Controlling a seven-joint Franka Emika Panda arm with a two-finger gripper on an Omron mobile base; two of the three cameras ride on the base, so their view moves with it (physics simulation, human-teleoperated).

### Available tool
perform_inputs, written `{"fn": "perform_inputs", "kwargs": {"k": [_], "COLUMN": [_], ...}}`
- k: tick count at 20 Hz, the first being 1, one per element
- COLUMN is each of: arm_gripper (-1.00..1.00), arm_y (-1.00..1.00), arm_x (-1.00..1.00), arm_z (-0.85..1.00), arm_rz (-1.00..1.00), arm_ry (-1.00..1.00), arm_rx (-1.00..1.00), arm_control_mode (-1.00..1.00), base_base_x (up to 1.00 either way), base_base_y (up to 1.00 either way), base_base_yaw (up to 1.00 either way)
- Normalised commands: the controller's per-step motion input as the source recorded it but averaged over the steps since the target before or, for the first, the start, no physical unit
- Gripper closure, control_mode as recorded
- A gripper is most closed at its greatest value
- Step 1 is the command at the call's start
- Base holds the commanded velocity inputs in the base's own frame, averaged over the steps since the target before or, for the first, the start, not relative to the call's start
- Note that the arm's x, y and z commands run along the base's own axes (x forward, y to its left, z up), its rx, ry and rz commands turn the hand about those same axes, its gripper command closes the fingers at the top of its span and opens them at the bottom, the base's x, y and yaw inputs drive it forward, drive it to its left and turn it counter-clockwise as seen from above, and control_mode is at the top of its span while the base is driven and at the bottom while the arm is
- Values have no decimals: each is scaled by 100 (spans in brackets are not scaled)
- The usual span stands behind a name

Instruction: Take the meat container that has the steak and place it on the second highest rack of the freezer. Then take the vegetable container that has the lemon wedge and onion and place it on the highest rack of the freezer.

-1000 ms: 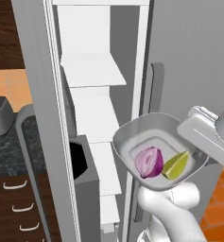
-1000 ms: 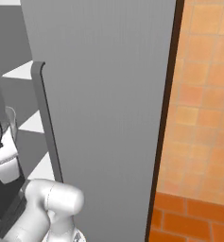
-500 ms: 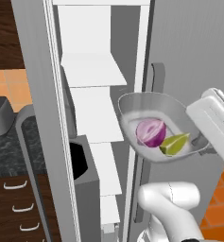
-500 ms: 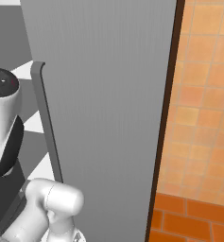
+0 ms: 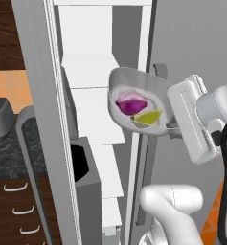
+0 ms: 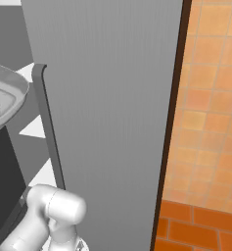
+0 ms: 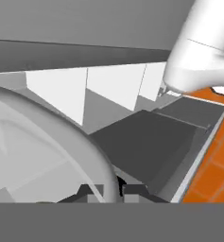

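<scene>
Your gripper is clamped shut on the rim of the vegetable container, which holds the onion and lemon wedge just outside the freezer. The container looks tilted; tilt further and contents may spill, or its rim may strike the door edge.

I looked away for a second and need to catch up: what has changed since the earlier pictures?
The gripper, jaws shut on its rim, has lifted the bowl with the onion and lemon wedge up and in toward the open freezer, tilting it. The shelves and the grip stayed as they were.
</scene>
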Motion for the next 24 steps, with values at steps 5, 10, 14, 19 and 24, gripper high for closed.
{"fn": "perform_inputs", "kwargs": {"k": [5,10,14,19,24], "arm_gripper": [100,100,100,100,100], "arm_y": [47,29,41,44,26], "arm_x": [33,50,58,57,91], "arm_z": [72,47,2,0,0], "arm_rz": [-3,-8,-18,-8,-5], "arm_ry": [0,0,-1,-1,-1], "arm_rx": [16,5,-1,0,0], "arm_control_mode": [-100,-100,-100,-100,-100], "base_base_x": [0,0,0,0,0], "base_base_y": [0,0,0,0,0], "base_base_yaw": [0,0,0,0,0]}}
